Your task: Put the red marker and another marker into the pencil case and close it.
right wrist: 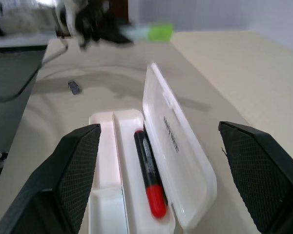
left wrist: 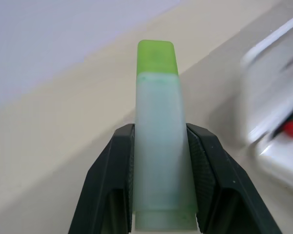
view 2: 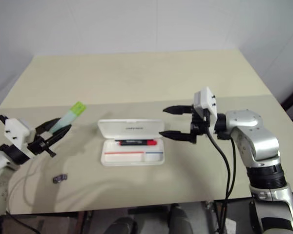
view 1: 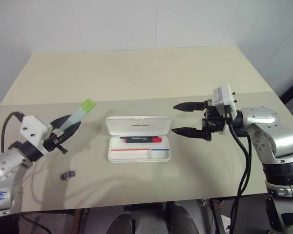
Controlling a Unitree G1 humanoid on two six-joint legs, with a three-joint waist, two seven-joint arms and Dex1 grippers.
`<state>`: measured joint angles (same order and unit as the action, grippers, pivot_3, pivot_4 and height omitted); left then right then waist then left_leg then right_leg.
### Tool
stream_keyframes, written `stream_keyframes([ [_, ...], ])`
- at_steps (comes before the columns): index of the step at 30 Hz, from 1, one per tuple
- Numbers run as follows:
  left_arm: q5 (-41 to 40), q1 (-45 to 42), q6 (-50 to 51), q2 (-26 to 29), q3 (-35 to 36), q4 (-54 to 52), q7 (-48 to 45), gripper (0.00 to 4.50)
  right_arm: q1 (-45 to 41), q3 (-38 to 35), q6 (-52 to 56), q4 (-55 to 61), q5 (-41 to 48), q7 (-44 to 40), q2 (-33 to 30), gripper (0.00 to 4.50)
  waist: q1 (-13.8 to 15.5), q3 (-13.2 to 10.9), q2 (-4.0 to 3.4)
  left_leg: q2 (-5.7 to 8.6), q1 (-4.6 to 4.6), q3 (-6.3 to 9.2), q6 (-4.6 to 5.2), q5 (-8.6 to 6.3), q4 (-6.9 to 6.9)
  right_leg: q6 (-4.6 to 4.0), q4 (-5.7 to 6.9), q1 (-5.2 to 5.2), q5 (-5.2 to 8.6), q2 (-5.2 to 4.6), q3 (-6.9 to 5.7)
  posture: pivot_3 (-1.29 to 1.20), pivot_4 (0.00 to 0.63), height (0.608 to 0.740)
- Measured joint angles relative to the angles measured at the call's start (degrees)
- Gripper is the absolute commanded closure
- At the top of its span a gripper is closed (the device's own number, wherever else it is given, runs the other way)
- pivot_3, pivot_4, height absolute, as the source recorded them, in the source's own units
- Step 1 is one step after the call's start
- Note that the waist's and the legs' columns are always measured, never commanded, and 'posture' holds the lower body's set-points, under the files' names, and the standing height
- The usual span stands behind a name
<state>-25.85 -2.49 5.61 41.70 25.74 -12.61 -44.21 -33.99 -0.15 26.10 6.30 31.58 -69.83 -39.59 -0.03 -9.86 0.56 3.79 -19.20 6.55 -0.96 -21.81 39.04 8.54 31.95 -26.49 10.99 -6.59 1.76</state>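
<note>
Green marker held up, red marker in the open case

The left gripper (view 1: 68,127) clamps the green marker (view 1: 81,112) above the table (view 1: 136,78), left of the case (view 1: 139,146); the red marker (view 1: 143,139) lies in its tray. The right gripper (view 1: 186,118), jaws apart, hangs beside the case.

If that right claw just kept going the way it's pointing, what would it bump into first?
Probably the raised lid of the open pencil case: the right gripper, jaws wide, points straight at it. Its height relative to the lid is unclear.

Even soft light, blurred wrist views
</note>
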Motion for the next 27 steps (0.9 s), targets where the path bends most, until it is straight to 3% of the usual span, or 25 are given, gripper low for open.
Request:
stream_keyframes([
  [5, -5.7, -1.9, 3.8, 3.8, -1.7, -5.3, -6.4, 3.41, 1.2, -0.1, -1.0, -1.6, -0.9, -1.0, -1.9, 0.41, -0.1, 0.0, -0.04, -0.01, 0.03, -0.12, 0.07, -0.05, 0.00, 0.00, 0.00, -0.02, 0.00, 0.00, -0.01, 0.00, 0.150, 0.740],
  [12, -8.4, -6.5, 7.1, 5.0, -7.4, -7.4, -11.4, 3.41, 1.9, -0.5, -1.3, -2.2, -1.2, -1.0, -3.9, 0.41, -0.1, 0.0, -0.04, -0.01, 0.04, -0.16, 0.06, -0.05, 0.01, 0.00, 0.00, -0.02, 0.00, 0.01, 0.00, 0.00, 0.150, 0.740],
  [20, -3.4, -6.6, 3.7, 5.3, -18.5, -3.1, -20.7, 3.41, 5.1, -2.5, -0.8, -0.3, -0.9, -1.2, -6.2, 0.41, -0.1, 0.0, -0.05, -0.02, 0.04, -0.24, 0.11, -0.08, 0.01, 0.01, -0.03, -0.03, 0.00, 0.02, 0.00, 0.00, 0.150, 0.740],
  [27, 1.4, -12.7, -0.5, 3.9, -25.0, 3.3, -24.7, 3.41, 8.0, -3.9, 1.5, 4.2, 0.5, 1.4, -6.6, 0.41, 0.2, 0.0, -0.05, -0.01, 0.03, -0.25, 0.12, -0.09, 0.04, 0.05, -0.05, -0.01, -0.04, 0.01, 0.00, 0.00, 0.150, 0.740],
])
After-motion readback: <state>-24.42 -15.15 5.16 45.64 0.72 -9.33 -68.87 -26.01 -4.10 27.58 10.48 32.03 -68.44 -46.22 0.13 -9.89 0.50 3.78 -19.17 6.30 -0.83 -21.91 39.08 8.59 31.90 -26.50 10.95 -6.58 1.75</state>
